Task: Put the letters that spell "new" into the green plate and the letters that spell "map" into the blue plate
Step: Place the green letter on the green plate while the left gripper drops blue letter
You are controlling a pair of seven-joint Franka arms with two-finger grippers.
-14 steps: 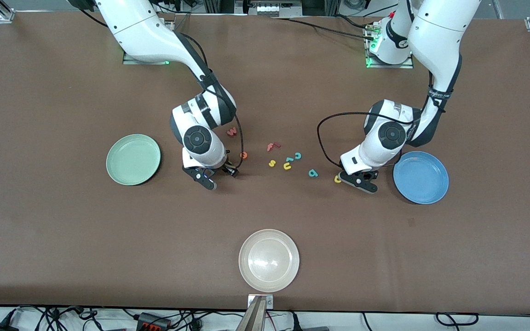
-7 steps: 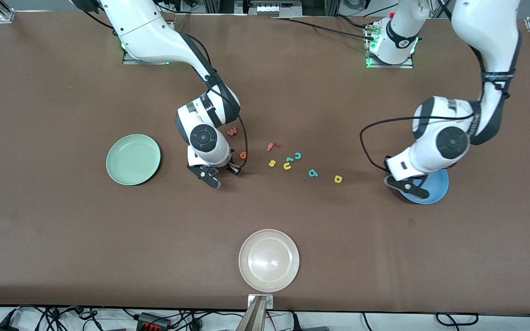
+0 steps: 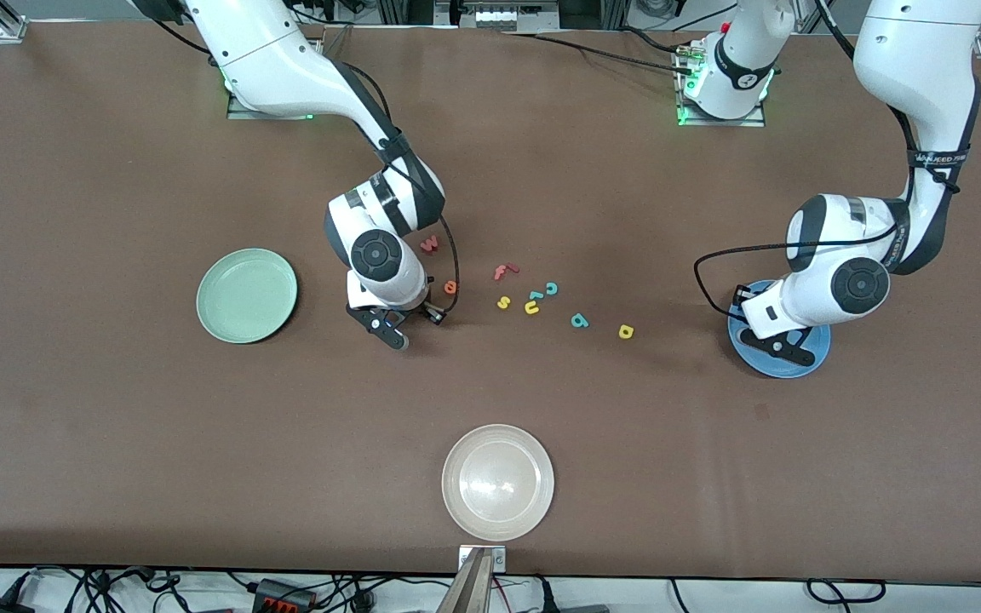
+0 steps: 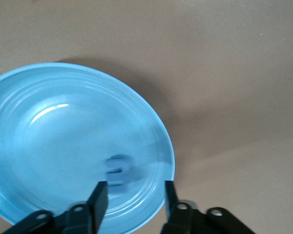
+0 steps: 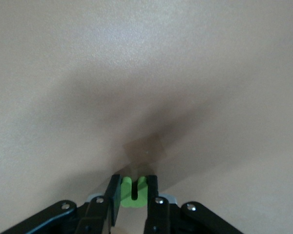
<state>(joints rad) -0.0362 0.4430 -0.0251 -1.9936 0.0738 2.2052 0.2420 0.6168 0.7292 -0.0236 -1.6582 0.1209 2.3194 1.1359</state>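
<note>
My right gripper (image 5: 133, 192) is down at the table (image 3: 116, 443), beside the green plate (image 3: 246, 295) on the side toward the left arm's end. Its two fingers (image 5: 114, 193) are squeezed on the little green "n" (image 5: 132, 190). The n is bright green foam with a slot down its middle.

My left gripper (image 4: 133, 199) hangs over the blue plate (image 3: 767, 362). Its fingers are apart, with nothing between them. A small blue "m" (image 4: 118, 170) sits in the plate, looking blurry. The plate is round and shiny, bright blue.

The pinkish-red "w" (image 3: 429, 244) and the orange "e" (image 3: 450, 287) lie on the table by my right arm. The teal "a" (image 3: 578, 321) and the yellow "p" (image 3: 625, 331) lie on the table between the two plates.

A second ago my left gripper was down by the yellow p, shut tight. Since then it has swung over the blue plate and opened. My right fingers were apart then; now they have closed on the n.
</note>
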